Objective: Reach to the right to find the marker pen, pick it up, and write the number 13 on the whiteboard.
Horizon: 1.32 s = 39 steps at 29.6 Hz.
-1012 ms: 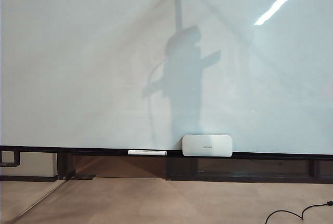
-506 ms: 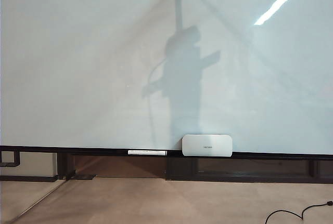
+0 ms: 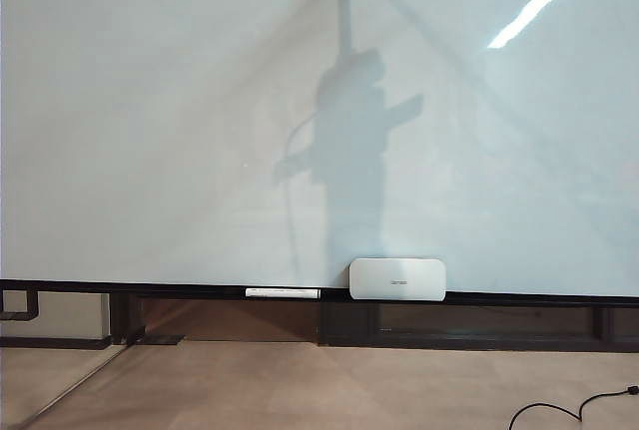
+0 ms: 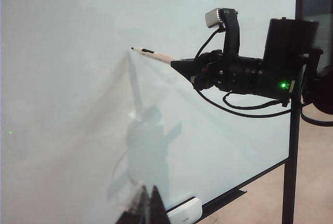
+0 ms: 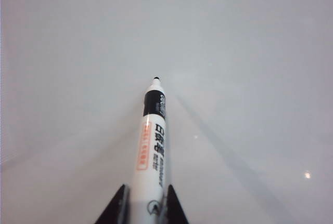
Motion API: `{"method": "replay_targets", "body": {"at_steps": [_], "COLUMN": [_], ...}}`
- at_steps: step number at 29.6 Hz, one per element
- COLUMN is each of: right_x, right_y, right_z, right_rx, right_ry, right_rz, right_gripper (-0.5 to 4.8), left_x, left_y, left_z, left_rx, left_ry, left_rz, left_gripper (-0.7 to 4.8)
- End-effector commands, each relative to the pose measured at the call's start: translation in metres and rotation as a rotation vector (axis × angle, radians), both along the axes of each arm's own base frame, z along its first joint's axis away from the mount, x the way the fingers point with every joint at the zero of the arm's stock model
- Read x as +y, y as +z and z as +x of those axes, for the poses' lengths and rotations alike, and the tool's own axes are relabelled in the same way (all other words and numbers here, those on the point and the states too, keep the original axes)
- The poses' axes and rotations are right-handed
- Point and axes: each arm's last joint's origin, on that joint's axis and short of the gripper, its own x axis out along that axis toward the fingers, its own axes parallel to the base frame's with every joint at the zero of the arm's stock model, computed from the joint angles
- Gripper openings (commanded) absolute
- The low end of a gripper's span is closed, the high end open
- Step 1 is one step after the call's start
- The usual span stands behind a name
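The right gripper [image 5: 141, 211], a black two-finger claw, was seen pinched on the slim white marker pen with black band and printed barrel [image 5: 151, 146], the jaws spread only as far as the barrel's width. The pen was raised high before the large glossy pale whiteboard [image 3: 150, 131], its black tip at or just short of the surface; contact could not be told. The left gripper [image 4: 147, 207] was glimpsed only as dark fingertips, closed together. Farther off, a rounded white rectangular box [image 3: 397, 278] and a thin white stick [image 3: 283, 292] were seen resting on the board's black lower rail [image 3: 120, 286].
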Motion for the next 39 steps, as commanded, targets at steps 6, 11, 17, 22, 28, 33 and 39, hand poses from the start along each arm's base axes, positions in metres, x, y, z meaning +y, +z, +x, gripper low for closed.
{"method": "replay_targets", "body": {"at_steps": [6,11,17,22,28,33,39], "right_x": [0.002,0.003,0.003,0.003,0.003,0.003,0.003], "right_y": [0.003,0.002,0.000,-0.001,-0.006,-0.009,-0.016], "right_z": [0.004,0.006,0.007,0.008,0.009,0.009,0.010], "right_rx": [-0.032,-0.033,-0.025,-0.015,0.038,0.068,0.132], "right_ry": [-0.020,-0.029,-0.041,-0.042,-0.044,-0.061,-0.070], "right_rz": [-0.001,0.002,0.001,-0.004,-0.032,-0.044,-0.078], "right_gripper": [-0.02,-0.02,-0.02,-0.02,-0.02,-0.02,-0.02], "left_x": [0.000,0.000,0.000,0.000,0.001,0.001,0.001], "left_y": [0.003,0.003,0.003,0.003,0.003,0.003,0.006], "left_z": [-0.001,-0.001,-0.001,-0.001,-0.001,-0.001,-0.003], "left_rx": [-0.030,-0.030,-0.031,-0.040,-0.042,-0.046,-0.057], "left_ry": [0.004,0.004,0.004,0.008,0.008,0.008,0.008], "left_rz": [0.009,0.009,0.010,0.022,0.023,0.021,0.016], "left_gripper": [-0.06,-0.06,-0.06,-0.06,-0.06,-0.06,-0.06]}}
